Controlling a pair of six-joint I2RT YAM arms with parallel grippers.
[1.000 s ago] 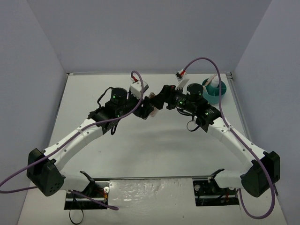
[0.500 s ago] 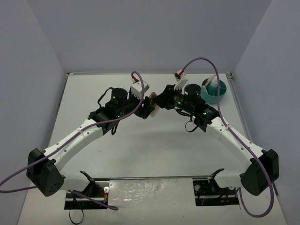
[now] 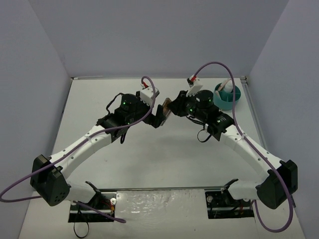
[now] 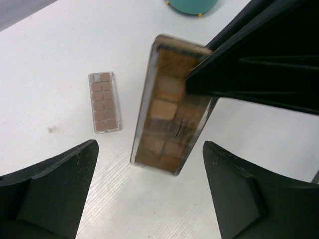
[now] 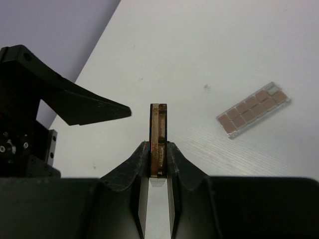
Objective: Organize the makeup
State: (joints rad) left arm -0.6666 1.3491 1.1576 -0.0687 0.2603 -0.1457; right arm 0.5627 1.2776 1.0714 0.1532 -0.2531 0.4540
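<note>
The right claw (image 5: 158,149) gripped a brown palette (image 5: 158,124) by its end, on edge above the bench (image 4: 50,59). The left claw (image 4: 149,147) stood wide open around it, not touching. It looked like a hand-over, and the next move called for carrying the palette clear and over to the teal tub.

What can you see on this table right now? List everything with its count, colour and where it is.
held palette: one, brown shades, clamped edge-on in the right gripper
loose palette: one, brown-pink, flat on the table
tub: one, teal, far right corner
white bottle: one, white, in the tub
table: one, white
left gripper: one, black, open, fingers either side of the held palette, apart from it
right gripper: one, black, shut on the held palette
</note>
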